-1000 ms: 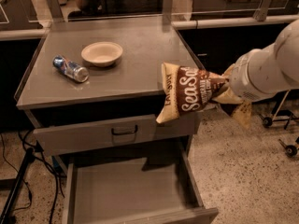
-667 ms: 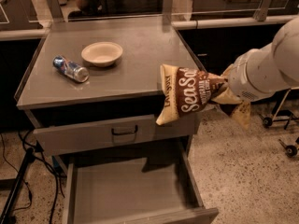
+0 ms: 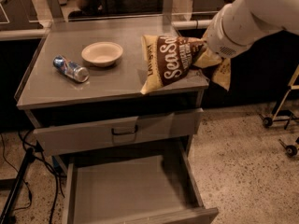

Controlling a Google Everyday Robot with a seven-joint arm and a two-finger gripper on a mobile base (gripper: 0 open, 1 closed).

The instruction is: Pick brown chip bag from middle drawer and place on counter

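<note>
The brown chip bag [image 3: 170,59] has travelled up and inward since a second ago. Then it hung off the right front corner of the counter [image 3: 117,84]; now most of it lies over the counter's right front part. The gripper [image 3: 205,55] has come along with it and sits just past the counter's right edge, at the end of the white arm [image 3: 252,13]. Its jaws are closed on the bag's right-hand end.

From the jaws the bag slopes down and to the left. Its brown middle with the white script faces the camera, and its lower cream corner reaches the counter's front edge. Whether that corner rests on the steel I cannot tell.

Farther left of the jaws, on the counter, stands a shallow cream bowl [image 3: 102,53], of which only the plain inner surface shows. Beyond the bowl, farthest from the jaws, a small blue-silver can [image 3: 71,69] lies on its side.

Below and left of the jaws is the upper drawer front [image 3: 124,130] with its dark loop handle. Lower still, the middle drawer [image 3: 131,190] stands pulled well out. Its flat grey floor and low side walls are all that is seen inside.
</note>
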